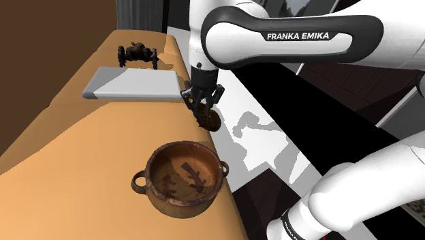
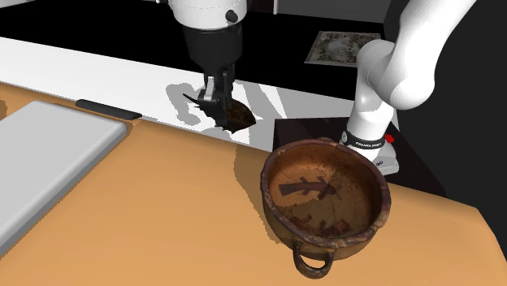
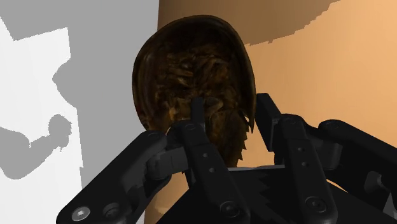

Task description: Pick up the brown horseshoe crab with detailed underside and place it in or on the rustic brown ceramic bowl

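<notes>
the gripper [image 3: 230, 113] has its fingers [image 3: 198, 124] pinching the rear of the brown horseshoe crab [image 3: 191, 63], whose domed shell juts out past the fingertips. since the hold looks narrow, carry it slowly and level. let go only once the fingers hang over the hollow of the brown bowl [image 1: 182, 178], now well apart from them.

A tan counter [image 1: 82, 170] stretches ahead of me. Towards its far end lies a flat grey slab [image 1: 133, 85] and, beyond that, a small dark legged object [image 1: 138, 53] I cannot make out. Past the counter's edge is a white floor [image 1: 269, 153] with grey shadows, then a black area [image 2: 97, 28].
</notes>
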`<state>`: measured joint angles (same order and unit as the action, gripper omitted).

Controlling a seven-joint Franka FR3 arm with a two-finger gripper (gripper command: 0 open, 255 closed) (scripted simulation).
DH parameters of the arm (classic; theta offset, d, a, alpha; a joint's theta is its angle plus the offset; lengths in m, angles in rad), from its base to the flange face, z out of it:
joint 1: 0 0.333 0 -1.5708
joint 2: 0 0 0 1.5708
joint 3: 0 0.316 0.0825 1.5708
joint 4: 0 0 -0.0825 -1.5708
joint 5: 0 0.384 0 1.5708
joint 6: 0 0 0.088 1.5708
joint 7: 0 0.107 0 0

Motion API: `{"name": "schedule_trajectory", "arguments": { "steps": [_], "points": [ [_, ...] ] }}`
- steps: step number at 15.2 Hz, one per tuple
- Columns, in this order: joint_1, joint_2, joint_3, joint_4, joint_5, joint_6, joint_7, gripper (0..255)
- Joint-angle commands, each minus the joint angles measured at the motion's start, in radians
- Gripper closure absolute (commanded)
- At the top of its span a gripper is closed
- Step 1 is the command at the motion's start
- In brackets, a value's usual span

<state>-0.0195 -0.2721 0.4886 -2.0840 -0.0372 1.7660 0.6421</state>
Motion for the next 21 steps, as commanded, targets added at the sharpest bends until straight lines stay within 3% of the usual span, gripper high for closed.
{"name": "schedule_trajectory", "arguments": {
  "steps": [1,15,16,21],
  "points": [
    [-0.001,-0.002,-0.002,0.025,0.001,-0.027,-0.004,255],
    [-0.006,0.005,-0.007,0.194,-0.004,-0.188,-0.019,255],
    [-0.006,0.005,-0.007,0.194,-0.004,-0.188,-0.019,0],
    [-0.008,0.143,0.045,0.172,-0.104,-0.145,0.045,0]
  ]
}}
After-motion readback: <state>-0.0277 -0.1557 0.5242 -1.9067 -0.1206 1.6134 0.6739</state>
